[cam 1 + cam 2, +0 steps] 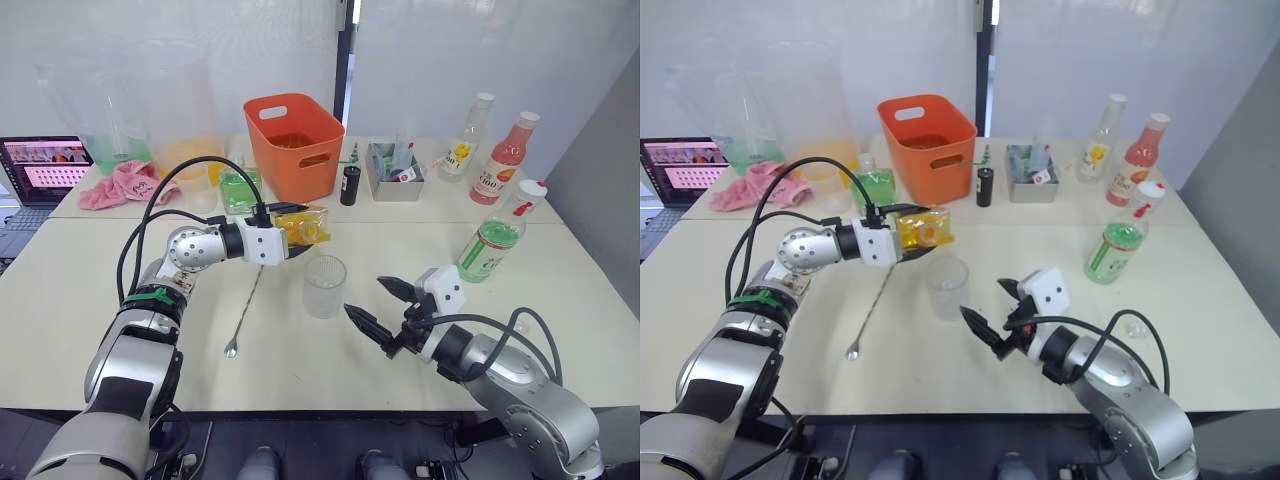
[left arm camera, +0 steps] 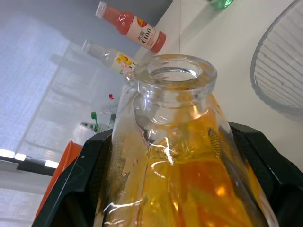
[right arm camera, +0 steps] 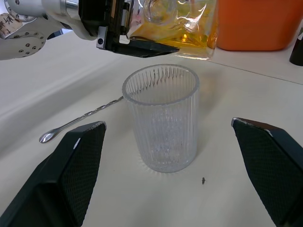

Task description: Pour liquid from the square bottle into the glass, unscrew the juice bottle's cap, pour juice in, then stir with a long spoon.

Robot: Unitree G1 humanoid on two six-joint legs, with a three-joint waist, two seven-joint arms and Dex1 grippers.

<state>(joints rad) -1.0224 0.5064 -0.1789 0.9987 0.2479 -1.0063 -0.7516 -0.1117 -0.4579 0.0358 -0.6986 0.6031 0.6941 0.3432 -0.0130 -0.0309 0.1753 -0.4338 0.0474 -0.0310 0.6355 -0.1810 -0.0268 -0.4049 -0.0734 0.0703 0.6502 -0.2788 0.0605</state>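
Observation:
My left gripper (image 1: pixel 292 238) is shut on the square bottle (image 1: pixel 304 225), which holds yellow-orange liquid. The bottle lies tipped on its side in the air just behind and above the glass (image 1: pixel 325 286). Its open neck (image 2: pixel 175 75) has no stopper, and no liquid stands at the mouth. The ribbed glass (image 3: pixel 161 123) looks empty. My right gripper (image 1: pixel 364 296) is open just right of the glass, one finger to each side of it in the right wrist view, not touching. The long spoon (image 1: pixel 243 313) lies flat left of the glass. The juice bottle (image 1: pixel 490 245) stands at the right with its cap (image 1: pixel 533 189) on.
An orange bin (image 1: pixel 293 140) stands behind the glass, with a green square bottle (image 1: pixel 238 188) to its left. A small black bottle (image 1: pixel 349 185), a grey box (image 1: pixel 393 170), a yellow-labelled bottle (image 1: pixel 465 140) and a pink-red bottle (image 1: pixel 505 158) line the back right. A pink cloth (image 1: pixel 120 185) and a laptop (image 1: pixel 40 165) sit far left.

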